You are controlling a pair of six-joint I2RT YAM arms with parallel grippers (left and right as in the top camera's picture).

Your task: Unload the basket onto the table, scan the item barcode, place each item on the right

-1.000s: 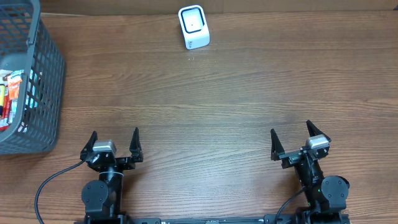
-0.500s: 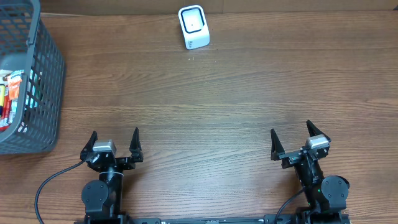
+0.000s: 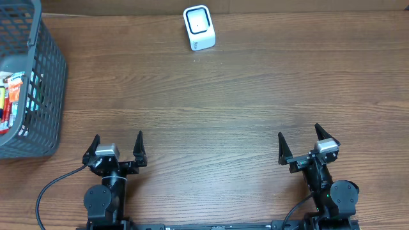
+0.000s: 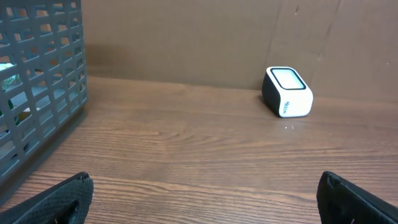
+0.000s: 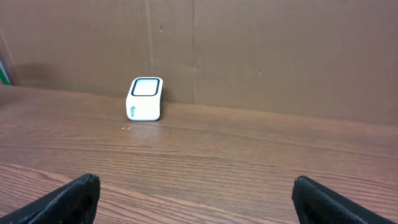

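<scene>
The left tool [image 3: 118, 137] and right tool [image 3: 298, 131] stand wide open and empty at the lower edge, which we judge a ready pose. The items [image 3: 11, 96] lie in the basket [image 3: 46, 96] at the left edge, and the scanner [image 3: 199, 27] faces up at top centre of the worktop [image 3: 211, 108]. The frame cuts the basket, and we can read no barcode.

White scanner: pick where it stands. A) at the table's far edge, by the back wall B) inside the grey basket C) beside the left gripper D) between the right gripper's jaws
A: the white scanner stands alone on the table at its far edge, well apart from the basket.
</scene>
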